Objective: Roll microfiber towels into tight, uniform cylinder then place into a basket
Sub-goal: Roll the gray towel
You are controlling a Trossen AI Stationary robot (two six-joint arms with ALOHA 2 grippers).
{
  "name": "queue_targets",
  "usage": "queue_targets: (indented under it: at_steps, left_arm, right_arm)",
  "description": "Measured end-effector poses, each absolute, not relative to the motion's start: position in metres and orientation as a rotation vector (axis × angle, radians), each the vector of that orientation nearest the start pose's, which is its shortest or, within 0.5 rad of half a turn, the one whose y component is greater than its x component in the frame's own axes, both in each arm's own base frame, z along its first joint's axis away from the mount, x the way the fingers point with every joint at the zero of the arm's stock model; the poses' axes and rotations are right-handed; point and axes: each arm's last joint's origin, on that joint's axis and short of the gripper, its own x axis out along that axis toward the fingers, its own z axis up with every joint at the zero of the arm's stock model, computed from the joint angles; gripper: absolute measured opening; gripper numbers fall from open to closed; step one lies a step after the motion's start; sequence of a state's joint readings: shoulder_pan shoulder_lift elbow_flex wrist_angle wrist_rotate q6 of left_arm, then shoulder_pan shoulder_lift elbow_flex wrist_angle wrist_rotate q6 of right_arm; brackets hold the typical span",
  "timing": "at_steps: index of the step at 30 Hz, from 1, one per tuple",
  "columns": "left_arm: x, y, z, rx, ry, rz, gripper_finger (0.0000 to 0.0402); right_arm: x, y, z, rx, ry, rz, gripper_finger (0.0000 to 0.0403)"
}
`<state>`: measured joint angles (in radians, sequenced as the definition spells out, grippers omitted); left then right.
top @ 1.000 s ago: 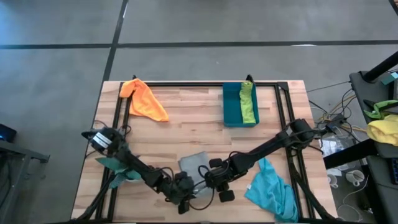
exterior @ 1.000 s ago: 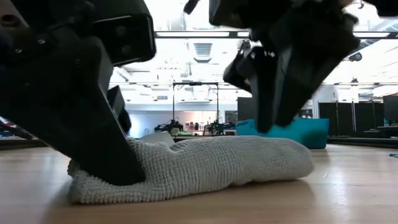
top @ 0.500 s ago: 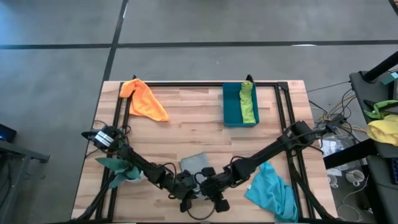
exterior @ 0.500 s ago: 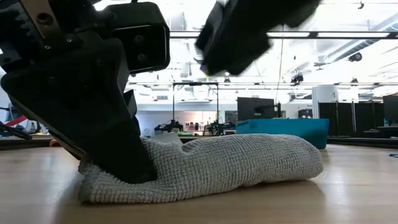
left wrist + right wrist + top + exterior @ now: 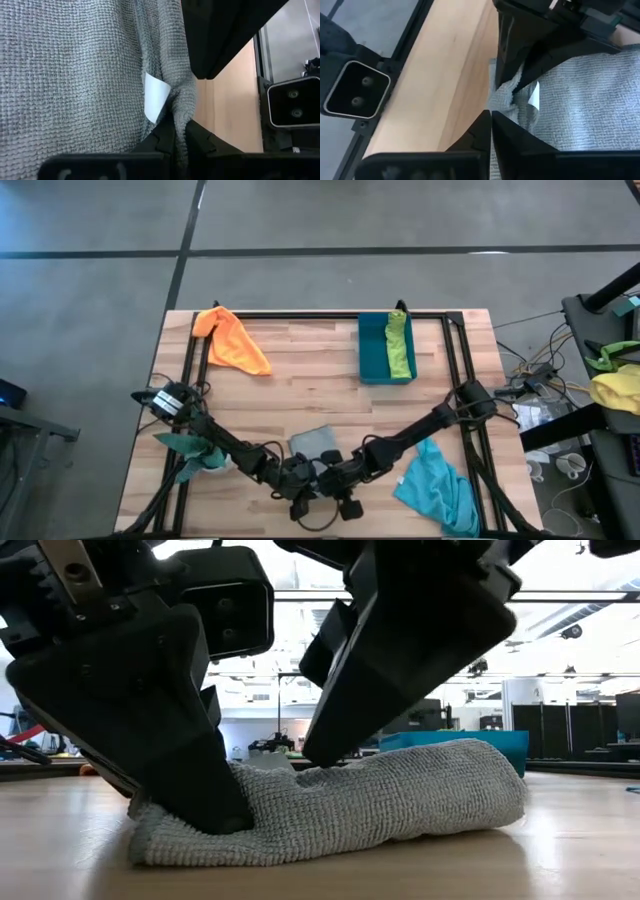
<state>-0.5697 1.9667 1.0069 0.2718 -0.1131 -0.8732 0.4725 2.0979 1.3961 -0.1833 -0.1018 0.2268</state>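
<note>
While both arms met at the tabletop's (image 5: 300, 370) near edge, the left gripper (image 5: 175, 142) had its jaws pressed together on the grey towel's (image 5: 312, 442) edge, beside a white tag (image 5: 156, 96). The right gripper (image 5: 491, 131) also had its jaws pinched shut on that edge (the two nearly touching). The orange towel (image 5: 232, 340) lay at the far left corner, the turquoise one (image 5: 440, 485) near the right edge, and the lime one (image 5: 400, 348) inside the basket (image 5: 374, 350).
</note>
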Motion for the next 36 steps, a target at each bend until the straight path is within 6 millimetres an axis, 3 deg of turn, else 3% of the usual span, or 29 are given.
queue_targets:
  at_steps: [15,26,32,36]
  left_arm:
    - [0.331,-0.206,0.128,-0.640,0.742,-0.151,0.0003]
    - [0.326,-0.213,0.136,-0.664,0.791,-0.272,0.0101]
    - [0.315,-0.222,0.174,-0.696,0.708,-0.344,0.0108]
    - [0.304,-0.230,0.189,-0.642,0.581,-0.250,0.0108]
  right_arm:
    - [0.384,0.183,0.123,0.101,1.000,0.325,0.0008]
    - [0.384,0.178,0.121,0.155,1.017,0.273,0.0008]
    - [0.384,0.177,0.121,0.152,1.022,0.264,0.0008]
    - [0.384,0.177,0.121,0.161,1.022,0.254,0.0008]
